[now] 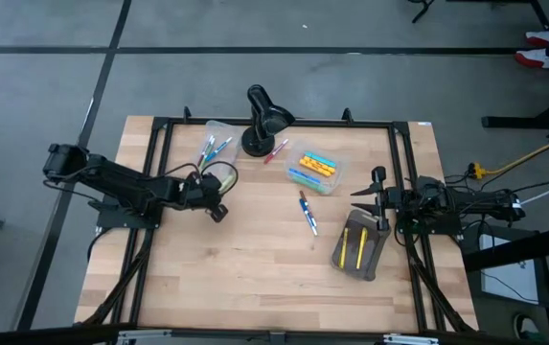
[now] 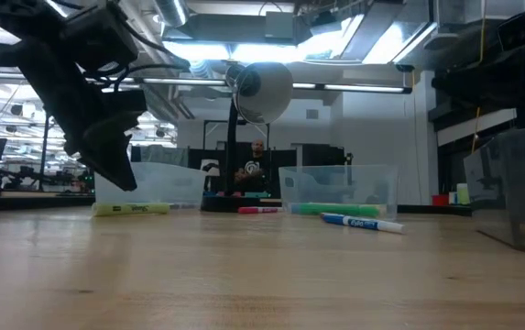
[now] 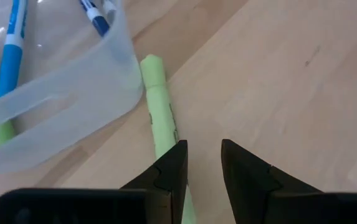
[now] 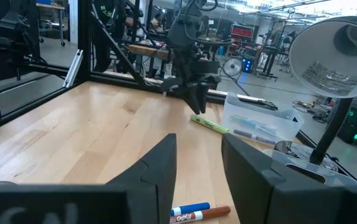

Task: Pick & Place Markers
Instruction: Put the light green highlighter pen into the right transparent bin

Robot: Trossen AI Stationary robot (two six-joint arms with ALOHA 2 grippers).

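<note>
A yellow-green marker point(image 3: 158, 118) lies flat on the wooden table beside a clear tub point(image 3: 72, 99) that holds blue, green and red markers point(image 3: 10, 56). My left gripper point(image 3: 203, 165) hangs open just above this marker, tilted down, with nothing between its fingers; the low view shows its tips point(image 2: 120, 170) clear of the table. My right gripper point(image 4: 198, 168) waits open and level at the table's right edge point(image 1: 377, 187). A second clear tub point(image 1: 314, 170) holds more markers. Two markers point(image 1: 308, 213) lie loose at mid-table, and a pink one point(image 1: 276, 151) lies by the lamp.
A black desk lamp point(image 1: 263, 120) stands at the far middle between the two clear tubs. A grey tub point(image 1: 360, 244) with two yellow markers in it lies at the near right, in front of my right gripper. Bare wood spreads across the table's near half.
</note>
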